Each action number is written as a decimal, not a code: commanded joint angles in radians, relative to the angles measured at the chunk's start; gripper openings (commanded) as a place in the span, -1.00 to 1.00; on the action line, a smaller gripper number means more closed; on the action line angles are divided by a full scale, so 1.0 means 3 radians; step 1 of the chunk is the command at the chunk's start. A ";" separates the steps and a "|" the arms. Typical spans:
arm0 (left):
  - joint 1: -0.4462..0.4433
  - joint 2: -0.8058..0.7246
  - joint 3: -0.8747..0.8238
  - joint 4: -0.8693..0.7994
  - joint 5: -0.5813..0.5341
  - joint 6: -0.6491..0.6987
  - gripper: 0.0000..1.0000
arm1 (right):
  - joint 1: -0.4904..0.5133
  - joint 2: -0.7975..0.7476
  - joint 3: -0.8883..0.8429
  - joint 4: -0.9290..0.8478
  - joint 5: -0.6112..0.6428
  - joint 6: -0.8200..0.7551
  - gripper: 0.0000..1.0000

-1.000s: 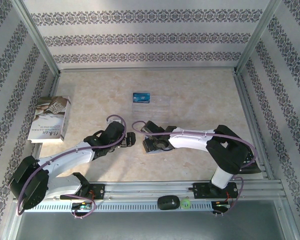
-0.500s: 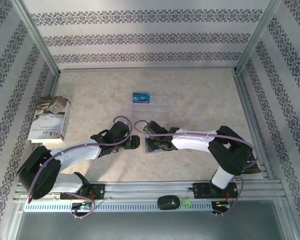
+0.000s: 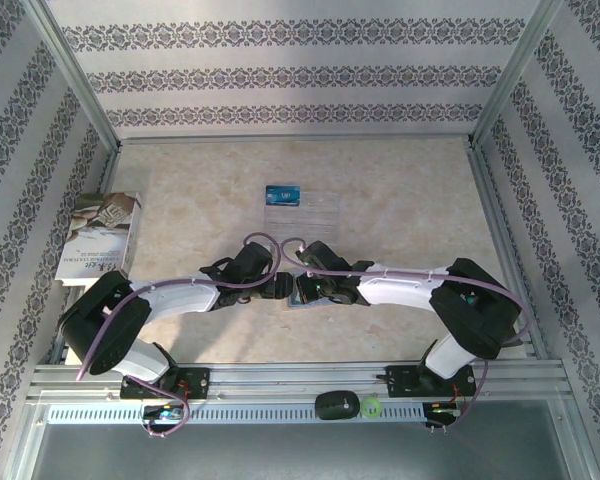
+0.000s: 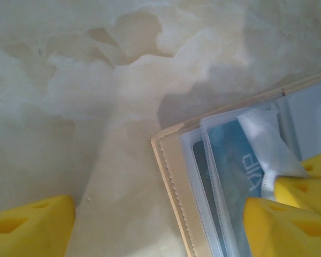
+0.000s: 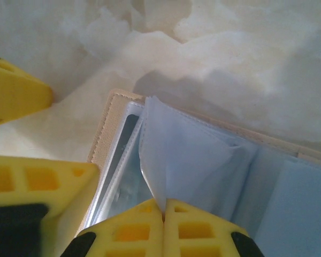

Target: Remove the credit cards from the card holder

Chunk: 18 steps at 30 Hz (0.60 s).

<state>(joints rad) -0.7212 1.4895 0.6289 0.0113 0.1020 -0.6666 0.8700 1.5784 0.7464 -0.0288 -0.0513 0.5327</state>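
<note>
Flat tan folding card holder (image 4: pixel 169 182) lies open, 6 o'clock of the clear plastic tray (image 3: pixel 320 210). Right tool (image 5: pixel 163 206) pinches its limp blue-grey lining flap (image 5: pixel 187 155); left tool (image 3: pixel 276 288) gapes empty. Sleeved blue plastic card (image 4: pixel 230 155) looks stiff, slick: take its short edge.

Soft, even light from overhead fills the top view; the pale table (image 3: pixel 400 200) is bright without glare, and the arms cast only faint shadows. Both wrist views are soft (the yellow fingers (image 4: pixel 289 225) blur most). The grippers throw a grey shadow onto the table beyond the card holder.
</note>
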 commanded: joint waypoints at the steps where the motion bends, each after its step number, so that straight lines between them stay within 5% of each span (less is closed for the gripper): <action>1: -0.0056 0.0095 0.0075 0.0128 0.0038 -0.0030 0.53 | -0.0052 -0.0127 -0.0145 0.0268 -0.0165 0.0168 -1.00; 4: -0.0056 0.0143 0.0069 0.0128 0.0038 -0.0042 0.32 | -0.0067 -0.0140 -0.0180 0.0337 -0.0181 0.0226 -1.00; 11: -0.0076 0.0166 0.0040 0.0181 0.0065 -0.0042 0.53 | -0.0082 -0.0176 -0.0260 0.0477 -0.0216 0.0303 -1.00; 18: -0.0106 0.0361 0.0173 0.0023 0.0091 -0.0004 0.34 | -0.0084 -0.0197 -0.0298 0.0546 -0.0246 0.0337 -1.00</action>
<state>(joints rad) -0.7265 1.5307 0.6537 -0.0021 0.0639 -0.6792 0.8528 1.5459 0.6750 0.1001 -0.1074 0.6159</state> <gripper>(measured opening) 0.676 0.049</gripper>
